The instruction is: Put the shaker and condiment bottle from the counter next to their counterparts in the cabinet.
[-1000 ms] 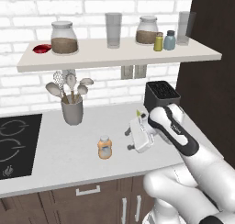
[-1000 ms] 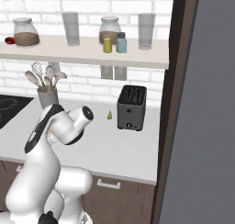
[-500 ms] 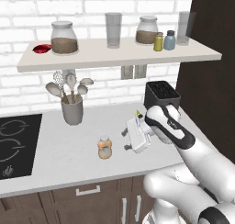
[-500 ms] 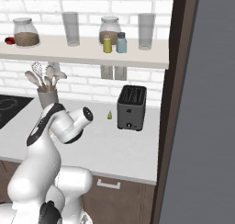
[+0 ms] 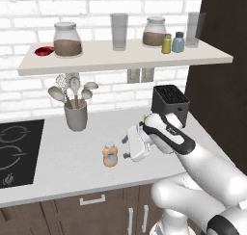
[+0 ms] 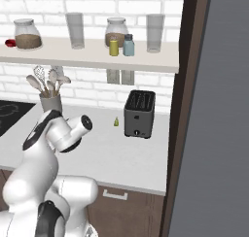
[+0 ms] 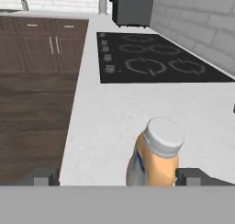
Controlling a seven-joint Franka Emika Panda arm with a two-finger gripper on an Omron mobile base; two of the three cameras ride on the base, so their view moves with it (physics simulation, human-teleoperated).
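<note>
A pale counter (image 5: pixel 72 157) with a black cooktop (image 5: pixel 17 152) runs under a beige wall shelf (image 5: pixel 120 58) on white brick. The condiment bottle (image 5: pixel 110 154) stands upright, cap up, near the counter's front edge, just beside the spread end effector (image 5: pixel 129 148), between its fingertips (image 7: pixel 45 176) in the hand view.

No writing, brand or number can be read anywhere; the condiment bottle (image 5: pixel 110 155) carries a white label band, but it shows no legible print.
</note>
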